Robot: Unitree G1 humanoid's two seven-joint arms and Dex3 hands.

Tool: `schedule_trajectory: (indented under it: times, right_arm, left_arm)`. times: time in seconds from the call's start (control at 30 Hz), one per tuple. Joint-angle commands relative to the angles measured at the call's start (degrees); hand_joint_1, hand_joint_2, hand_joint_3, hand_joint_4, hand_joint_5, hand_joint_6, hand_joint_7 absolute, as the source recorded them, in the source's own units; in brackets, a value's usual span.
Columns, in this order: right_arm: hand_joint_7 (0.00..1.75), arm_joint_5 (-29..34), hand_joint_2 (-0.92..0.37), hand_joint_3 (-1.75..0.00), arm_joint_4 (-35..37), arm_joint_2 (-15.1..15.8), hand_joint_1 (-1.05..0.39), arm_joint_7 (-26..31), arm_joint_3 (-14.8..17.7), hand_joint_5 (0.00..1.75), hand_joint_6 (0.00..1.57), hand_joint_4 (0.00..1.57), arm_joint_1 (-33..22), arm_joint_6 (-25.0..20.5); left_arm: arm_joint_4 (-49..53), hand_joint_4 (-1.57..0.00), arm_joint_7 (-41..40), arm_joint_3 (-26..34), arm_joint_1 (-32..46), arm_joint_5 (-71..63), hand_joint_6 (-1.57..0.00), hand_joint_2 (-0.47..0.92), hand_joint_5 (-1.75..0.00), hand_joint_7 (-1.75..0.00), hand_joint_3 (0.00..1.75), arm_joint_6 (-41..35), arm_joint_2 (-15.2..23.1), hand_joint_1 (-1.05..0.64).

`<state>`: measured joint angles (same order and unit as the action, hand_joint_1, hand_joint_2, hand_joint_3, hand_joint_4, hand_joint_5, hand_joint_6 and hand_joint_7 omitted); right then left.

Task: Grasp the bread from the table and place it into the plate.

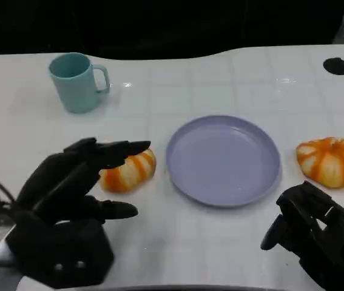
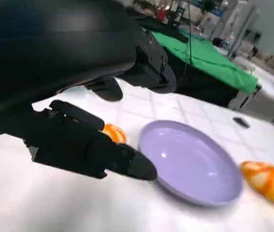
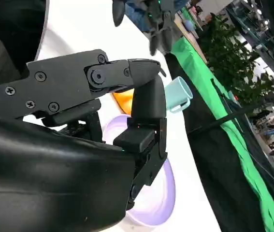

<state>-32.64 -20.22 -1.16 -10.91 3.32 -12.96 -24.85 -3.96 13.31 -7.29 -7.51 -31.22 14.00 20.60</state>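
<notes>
Nearest to the camera, the left robot hand (image 1: 68, 200) hangs over the white counter (image 1: 159, 242) with its fingers spread and nothing between them; the upper fingers reach above a bread (image 1: 128, 171) and the thumb lies below it, so I judge the hand is placed to close around it. The right robot hand (image 1: 317, 239) sits low at the near edge with fingers curled in and holds nothing, probably waiting. The bread lies on the counter just left of the purple plate (image 1: 222, 160), not yet in it. A second bread (image 1: 330, 160) lies near the plate on its right. Farther back stands a teal mug (image 1: 77, 82), apart from the work. I can read no label or writing on any of these things.
</notes>
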Motion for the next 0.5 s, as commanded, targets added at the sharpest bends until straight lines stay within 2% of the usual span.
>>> schedule_trajectory:
  times: [0.03, 0.13, 0.3, 0.5]
  right_arm:
    - [1.46, 0.5, -0.92, -0.18, 0.3, 0.2, -0.54, 0.2, 0.3, 1.75, 0.58, 0.64, 0.4, 0.5]
    - [1.47, 0.7, -0.92, -0.18, 0.5, 0.3, -0.54, 0.1, 0.2, 1.75, 0.58, 0.64, 0.6, 0.6]
    - [1.48, 0.5, -0.92, -0.19, 0.6, 0.2, -0.53, 0.0, 0.4, 1.75, 0.58, 0.64, 0.7, 0.4]
    - [1.49, 0.6, -0.92, -0.21, 0.3, 0.0, -0.52, 0.1, 0.3, 1.75, 0.57, 0.64, 0.3, 0.5]
  left_arm:
    - [-1.8, 0.0, 0.4, -2.7, -4.1, -8.5, -0.27, 0.79, -0.33, 0.0, 0.0, -3.5, 3.5, -0.41]
    - [-2.0, 0.0, 1.8, -5.6, -6.8, -14.9, -0.23, 0.78, -0.26, 0.0, 0.0, -7.4, 4.1, -0.43]
    - [0.4, 0.0, 3.0, -9.1, -10.3, -19.1, -0.23, 0.76, -0.24, -0.01, 0.0, -11.3, 3.2, -0.39]
    - [10.7, 0.0, 3.5, -13.5, -16.8, -20.3, -0.23, 0.77, -0.22, 0.0, 0.0, -14.8, 0.7, -0.33]
